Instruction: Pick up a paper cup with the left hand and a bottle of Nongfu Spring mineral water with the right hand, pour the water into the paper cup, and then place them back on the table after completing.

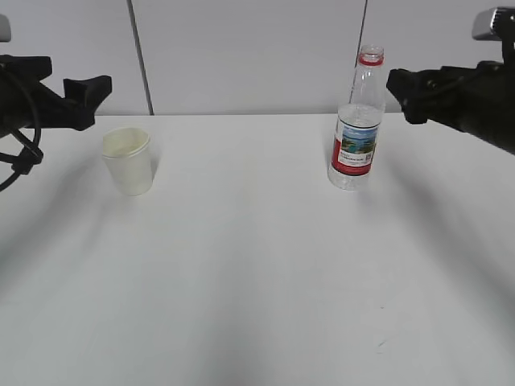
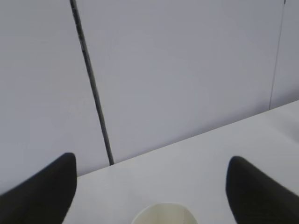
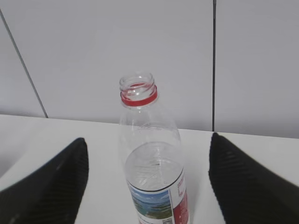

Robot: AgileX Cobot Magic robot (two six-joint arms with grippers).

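Paper cup (image 1: 128, 161) upright on the white tabletop (image 1: 257, 281), far left; empty as far as the slanted exterior view allows, though the bottom stays hidden. Bottle (image 1: 356, 129) upright far right, cap off, red ring at the neck, water (image 3: 152, 165) up to roughly the shoulder above the label.

Left tool (image 1: 88, 95) spread wide, gripping nothing, hovering just left of the cup and above its rim. From the left wrist view only the cup's rim (image 2: 163, 213) at the bottom edge, between the two dark fingers (image 2: 42, 196). Right tool (image 1: 406, 95) likewise spread and empty, just right of the bottle at neck height; in the right wrist view the bottle (image 3: 152, 163) centred between the fingers (image 3: 247, 186), not touching either.

Likely step: closing in for both grasps, nothing lifted yet.

Risks from here:
- Thin paper wall: too hard a squeeze would dent the cup, too soft would let it slip once filled.
- Left tool high against the cup: a descent off-centre could knock the rim and topple it.
- Open bottle, tall and narrow: a fingertip nudge before closing could tip it and spill.
- Grip near the neck rather than the body would make the bottle swing during the pour.
- Pour begun with the mouth not over the cup: water on the tabletop.
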